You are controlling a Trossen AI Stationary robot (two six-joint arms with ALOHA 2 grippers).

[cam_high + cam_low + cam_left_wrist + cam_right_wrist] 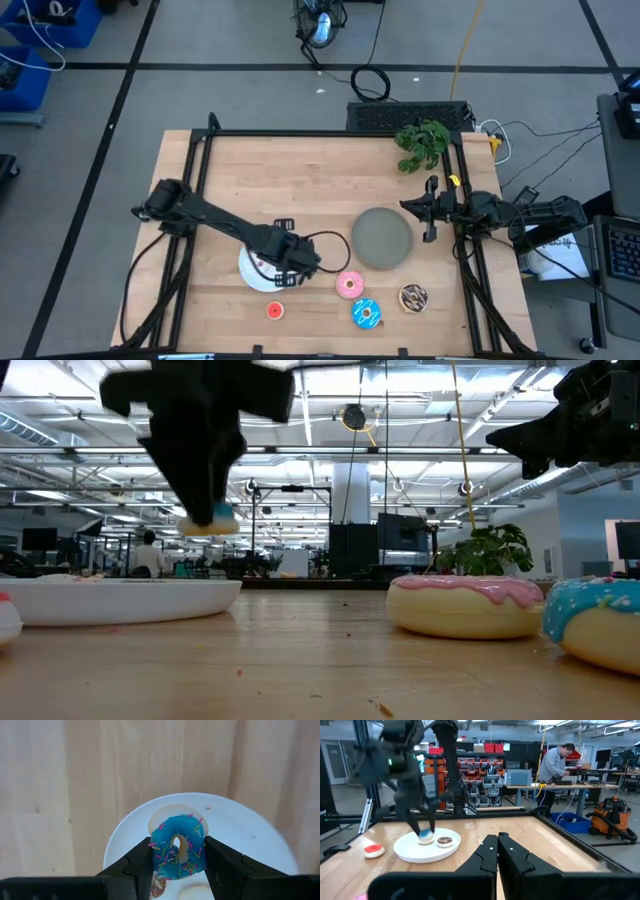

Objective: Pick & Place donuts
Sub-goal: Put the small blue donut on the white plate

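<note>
My left gripper hangs over the round white plate, shut on a tiny blue sprinkled donut. A tiny brown donut and a tiny white one lie on that plate. The tiny red donut lies on the table near the plate. The pink, blue sprinkled and brown drizzled larger donuts rest flat on the table toward its near edge. My right gripper is shut and waits at the table's right side. My left gripper pinches the tiny blue donut between its two fingers, one on each side of the ring's outer rim. The fingers come from above, pointing down. The donut is tilted and lifted clear above the white plate.
A round grey plate sits right of centre, next to my right gripper. A green plant stands at the far right corner. A black frame runs along the table's edges. Bare wood lies on the table's far left part.
</note>
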